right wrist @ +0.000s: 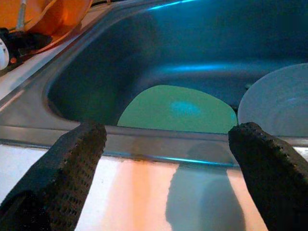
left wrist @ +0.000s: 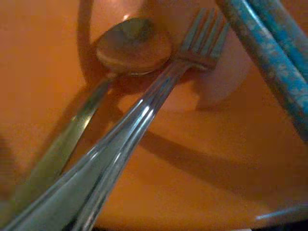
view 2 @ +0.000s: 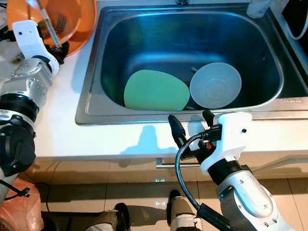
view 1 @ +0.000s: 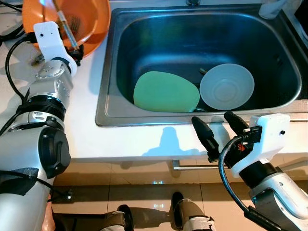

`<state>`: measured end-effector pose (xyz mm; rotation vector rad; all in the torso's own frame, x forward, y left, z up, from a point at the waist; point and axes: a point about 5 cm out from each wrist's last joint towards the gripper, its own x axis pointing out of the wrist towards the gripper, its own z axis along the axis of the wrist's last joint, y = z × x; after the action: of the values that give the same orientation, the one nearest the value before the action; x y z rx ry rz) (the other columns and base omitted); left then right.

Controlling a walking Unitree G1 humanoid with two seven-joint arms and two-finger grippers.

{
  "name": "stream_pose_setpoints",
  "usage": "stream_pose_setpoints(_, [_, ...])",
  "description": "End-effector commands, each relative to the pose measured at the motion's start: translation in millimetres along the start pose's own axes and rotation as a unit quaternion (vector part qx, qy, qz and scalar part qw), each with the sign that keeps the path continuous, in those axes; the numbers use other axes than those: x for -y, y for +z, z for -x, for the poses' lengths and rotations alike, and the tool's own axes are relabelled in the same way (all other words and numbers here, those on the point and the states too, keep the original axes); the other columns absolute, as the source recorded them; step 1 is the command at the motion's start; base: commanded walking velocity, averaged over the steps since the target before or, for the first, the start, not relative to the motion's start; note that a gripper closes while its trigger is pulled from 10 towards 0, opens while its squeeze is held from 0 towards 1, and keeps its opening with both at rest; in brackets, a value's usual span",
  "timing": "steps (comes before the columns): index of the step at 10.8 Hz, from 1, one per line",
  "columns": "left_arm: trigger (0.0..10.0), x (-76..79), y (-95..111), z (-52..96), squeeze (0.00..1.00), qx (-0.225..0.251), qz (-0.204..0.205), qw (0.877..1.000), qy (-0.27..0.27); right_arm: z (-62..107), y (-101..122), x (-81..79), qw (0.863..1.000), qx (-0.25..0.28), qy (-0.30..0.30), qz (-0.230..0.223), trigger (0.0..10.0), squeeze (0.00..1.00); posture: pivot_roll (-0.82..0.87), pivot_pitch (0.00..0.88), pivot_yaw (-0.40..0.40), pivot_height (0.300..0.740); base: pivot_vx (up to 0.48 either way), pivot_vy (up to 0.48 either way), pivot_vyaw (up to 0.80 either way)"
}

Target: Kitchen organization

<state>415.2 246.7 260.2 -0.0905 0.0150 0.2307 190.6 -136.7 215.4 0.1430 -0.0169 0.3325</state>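
The right gripper hovers over the white counter edge with its fingers spread wide and empty; the flat green oval plate lies in the stainless steel sink just ahead, touching the pale round bowl. The right arm is nearer. The left gripper reaches into the orange plastic bowl, its jaws' state unclear; its wrist view shows a metal spoon, fork and blue chopsticks close up.
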Motion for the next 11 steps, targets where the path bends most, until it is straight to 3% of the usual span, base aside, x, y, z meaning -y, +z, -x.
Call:
stream_pose_setpoints(1, [10.0, -15.7, -52.5, 7.0, 0.00, -0.111, -0.005, 0.994, 0.023, 0.3, -1.3, 0.0, 1.000, -0.006, 0.001, -0.001, 10.0, 0.00, -0.38, 0.315, 0.031, 0.740, 0.000, 0.000, 0.00])
stream_pose_setpoints(5, [10.0, -28.2, -63.5, 10.7, 0.00, -0.139, -0.016, 0.990, 0.016, -2.0, -1.6, 1.2, 1.000, -0.003, 0.000, 0.001, 10.0, 0.00, -0.36, 0.302, 0.041, 0.740, 0.000, 0.000, 0.00])
stream_pose_setpoints(11, [10.0, -58.0, -79.1, 19.5, 0.00, -0.170, 0.006, 0.985, 0.030, -6.1, -3.4, 4.1, 1.000, -0.002, 0.002, 0.001, 10.0, 0.00, -0.34, 0.288, 0.042, 0.740, 0.000, 0.000, 0.00])
